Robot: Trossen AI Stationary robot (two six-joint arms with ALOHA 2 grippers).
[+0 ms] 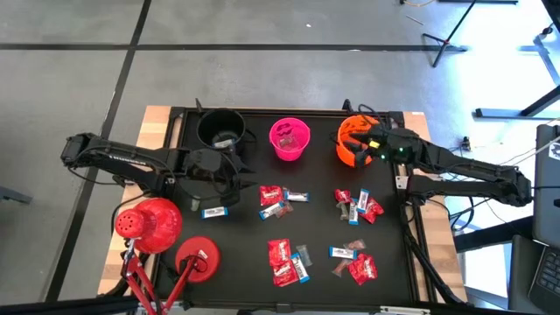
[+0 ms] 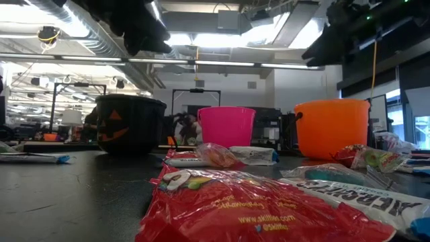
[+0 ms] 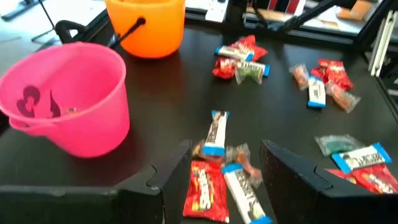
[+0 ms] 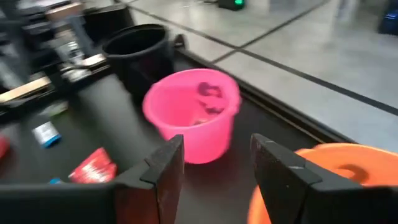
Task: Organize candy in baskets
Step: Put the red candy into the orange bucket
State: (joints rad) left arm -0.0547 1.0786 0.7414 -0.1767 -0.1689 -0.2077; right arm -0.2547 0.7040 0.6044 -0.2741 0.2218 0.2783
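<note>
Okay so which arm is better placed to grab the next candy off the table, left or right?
Left, probably. The left gripper hangs open above the red and blue-and-white candy between its fingers. The right gripper is open too, but sits over the orange bucket, away from the loose sweets.

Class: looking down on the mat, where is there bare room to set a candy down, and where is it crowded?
Free: the strip between the pink bucket and the candy clusters, and the mat's near-left corner beside the red lamp head. Crowded: centre and right, among scattered candy.

overhead looks straight down, low camera level across the table, both wrist views share the pink bucket (image 3: 65, 93).
</note>
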